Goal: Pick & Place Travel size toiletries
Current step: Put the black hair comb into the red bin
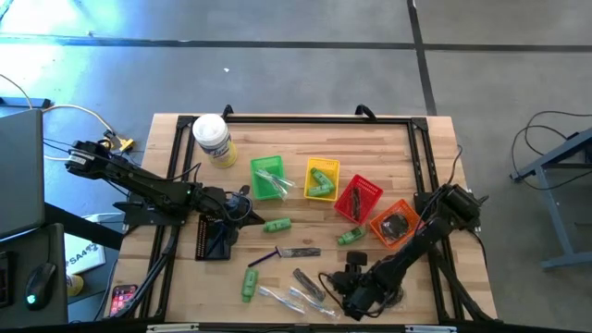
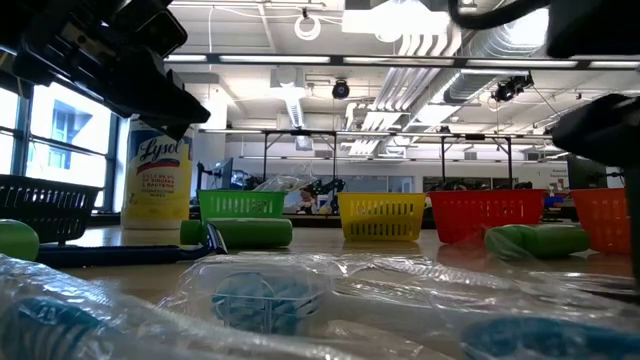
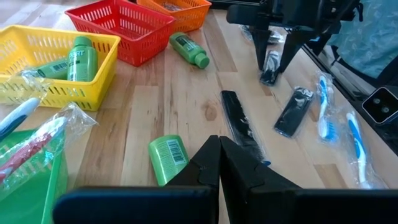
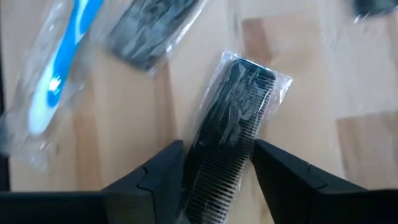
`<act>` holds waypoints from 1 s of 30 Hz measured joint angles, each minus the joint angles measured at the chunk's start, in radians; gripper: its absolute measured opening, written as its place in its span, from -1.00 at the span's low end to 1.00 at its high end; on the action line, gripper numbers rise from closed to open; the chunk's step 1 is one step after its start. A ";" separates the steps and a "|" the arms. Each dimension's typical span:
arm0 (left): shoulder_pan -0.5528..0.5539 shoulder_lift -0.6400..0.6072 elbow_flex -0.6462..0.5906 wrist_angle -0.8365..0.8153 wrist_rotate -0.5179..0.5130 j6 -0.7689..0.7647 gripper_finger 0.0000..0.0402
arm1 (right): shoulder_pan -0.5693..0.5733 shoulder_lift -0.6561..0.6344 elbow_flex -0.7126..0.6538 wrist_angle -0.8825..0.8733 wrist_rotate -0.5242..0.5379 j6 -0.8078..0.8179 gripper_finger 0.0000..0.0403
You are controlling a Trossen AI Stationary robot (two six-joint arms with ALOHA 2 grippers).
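Travel size toiletries lie scattered on the wooden table (image 1: 305, 139): green bottles (image 1: 277, 225) (image 1: 249, 282), dark grey packets (image 1: 301, 252) and clear toothbrush packets (image 1: 282, 298). My right gripper (image 4: 217, 158) is near the front edge and points steeply down. Its fingers are open, one on either side of a black comb in a clear packet (image 4: 233, 118), which lies flat on the table. My left gripper (image 3: 219, 163) is shut and holds nothing. It hovers at the table's left, above a green bottle (image 3: 168, 158) and a dark stick (image 3: 239, 121). My right gripper has its two fingers (image 4: 165, 171) close against the long sides of the comb packet (image 4: 214, 180), across it near one end, coming from above. Whether the fingers touch the packet I cannot tell. The packet lies flat on the wood.
Green (image 1: 268, 178), yellow (image 1: 322, 178), red (image 1: 358, 198) and orange (image 1: 395, 225) mesh baskets stand in a row mid-table, and a black one (image 1: 215, 242) sits by my left gripper. A big white jar (image 1: 213, 139) stands far left. A toothbrush packet (image 4: 59, 68) lies beside the comb.
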 joint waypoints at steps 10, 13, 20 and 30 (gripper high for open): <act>0.000 0.000 0.000 -0.001 -0.013 0.002 -1.00 | -0.026 0.005 -0.001 0.058 0.018 -0.061 -0.44; 0.000 0.000 0.000 -0.001 -0.015 0.002 -1.00 | -0.027 0.002 -0.002 0.065 0.028 -0.061 -0.44; 0.000 0.000 0.000 -0.001 -0.015 0.002 -1.00 | -0.028 -0.013 -0.009 0.066 0.053 -0.058 -0.33; 0.000 0.000 0.000 -0.002 -0.015 0.002 -1.00 | -0.027 -0.015 -0.011 0.081 0.099 -0.065 -0.57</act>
